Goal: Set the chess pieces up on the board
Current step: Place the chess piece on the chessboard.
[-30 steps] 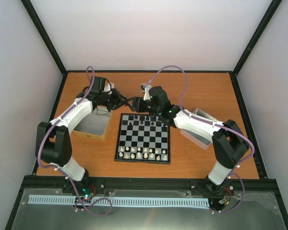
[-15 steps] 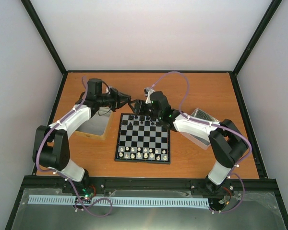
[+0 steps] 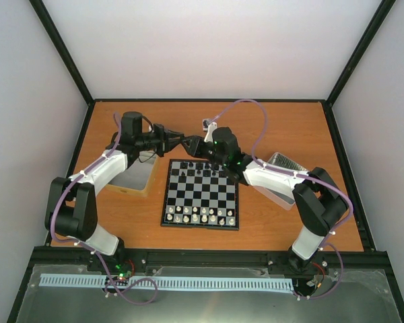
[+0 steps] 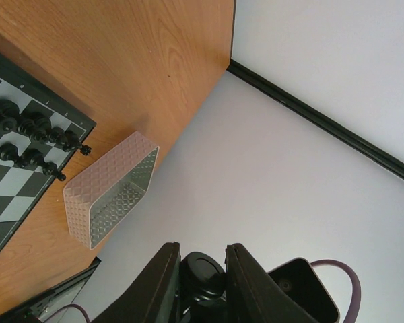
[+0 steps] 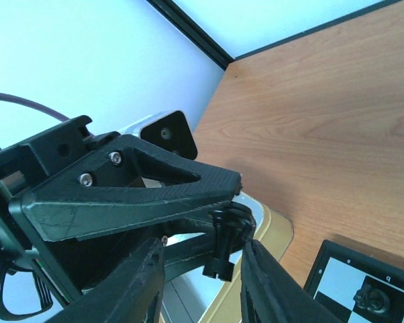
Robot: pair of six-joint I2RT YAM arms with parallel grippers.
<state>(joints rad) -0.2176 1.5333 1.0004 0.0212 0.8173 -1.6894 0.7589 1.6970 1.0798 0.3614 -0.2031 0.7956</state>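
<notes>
The board lies mid-table, with whitish chess pieces on its two near rows and black chess pieces along the far edge. Behind the board's far left corner my two grippers meet tip to tip. My left gripper is shut on a black chess piece, which hangs in the air base up. My right gripper brackets that piece. Its jaws are still apart, with a gap on the left side. The left wrist view also shows the board's black pieces.
A gold-rimmed metal tray sits left of the board, under the handover spot. A patterned rectangular tray stands right of the board. Black frame posts and white walls enclose the wooden table.
My left gripper swung right from over the left tray, carrying the black piece to the right gripper. The right gripper's jaws have narrowed around that piece.
</notes>
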